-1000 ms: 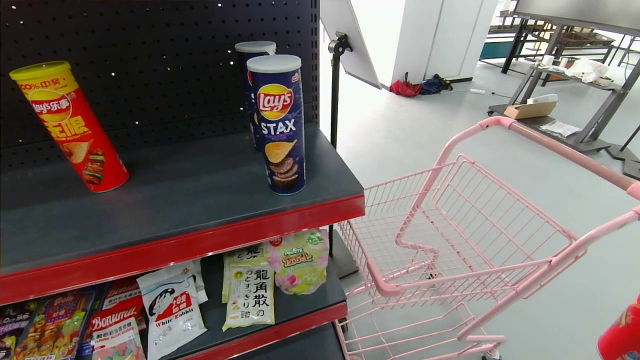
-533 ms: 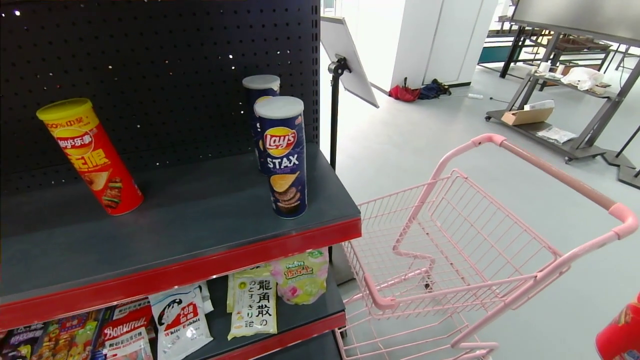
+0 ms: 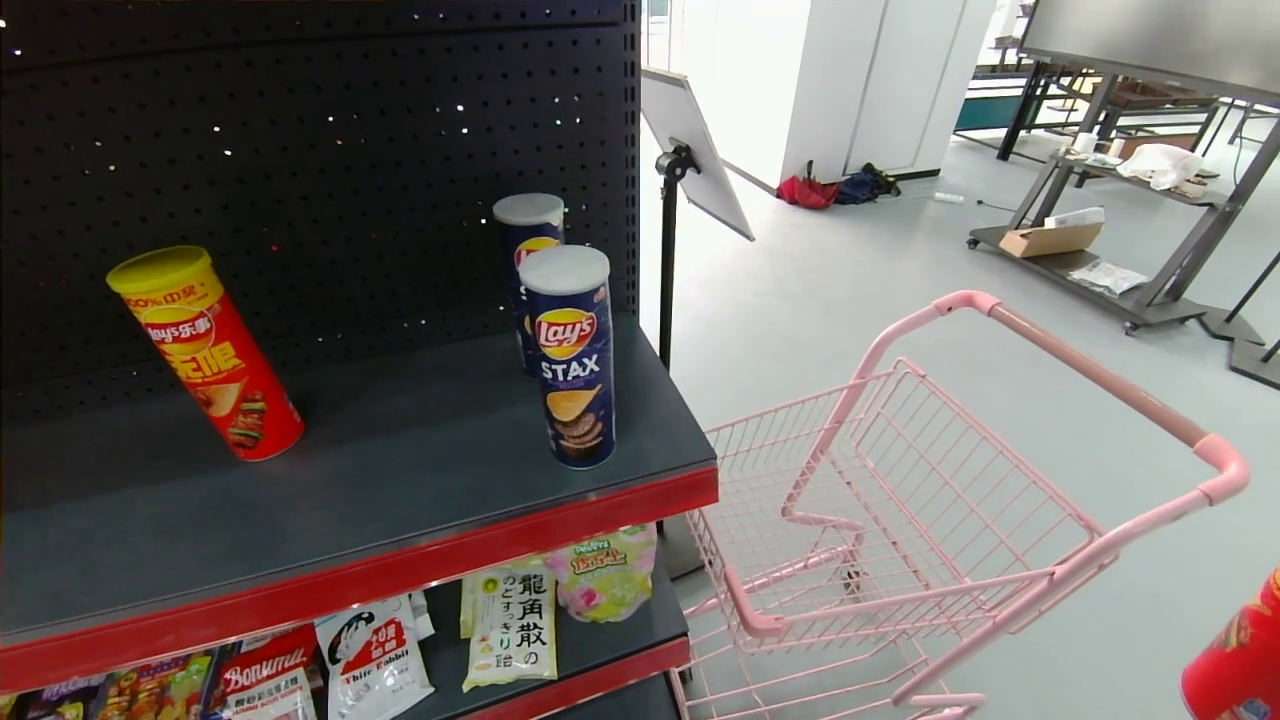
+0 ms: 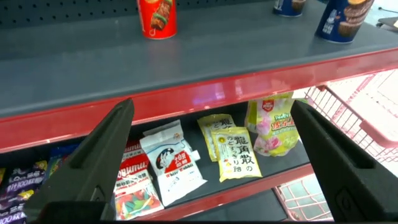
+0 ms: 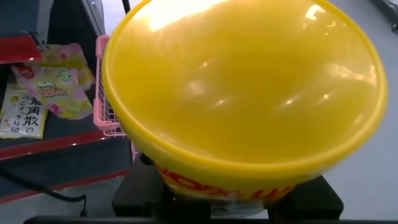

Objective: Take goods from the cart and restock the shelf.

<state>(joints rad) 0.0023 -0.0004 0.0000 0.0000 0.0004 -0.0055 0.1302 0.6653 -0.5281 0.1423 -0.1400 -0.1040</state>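
Note:
On the dark upper shelf (image 3: 400, 480) a red chip can (image 3: 205, 355) with a yellow lid leans at the left. Two blue chip cans (image 3: 570, 360) stand at its right end, one behind the other. The pink wire cart (image 3: 900, 500) beside the shelf has nothing in its basket. My right gripper (image 5: 230, 199) is shut on another red chip can (image 5: 242, 93), whose yellow lid faces the wrist camera; this can (image 3: 1235, 665) sits low, right of the cart. My left gripper (image 4: 211, 106) is open in front of the shelf's red edge (image 4: 186, 99), holding nothing.
Snack bags (image 3: 510, 630) lie on the lower shelf. A white board on a stand (image 3: 690, 150) rises just past the shelf's right end. Metal racks (image 3: 1100, 250) stand at the far right, with open grey floor around the cart.
The head camera has risen, so shelf and cart sit lower in the picture. The cans on the shelf have not moved relative to it.

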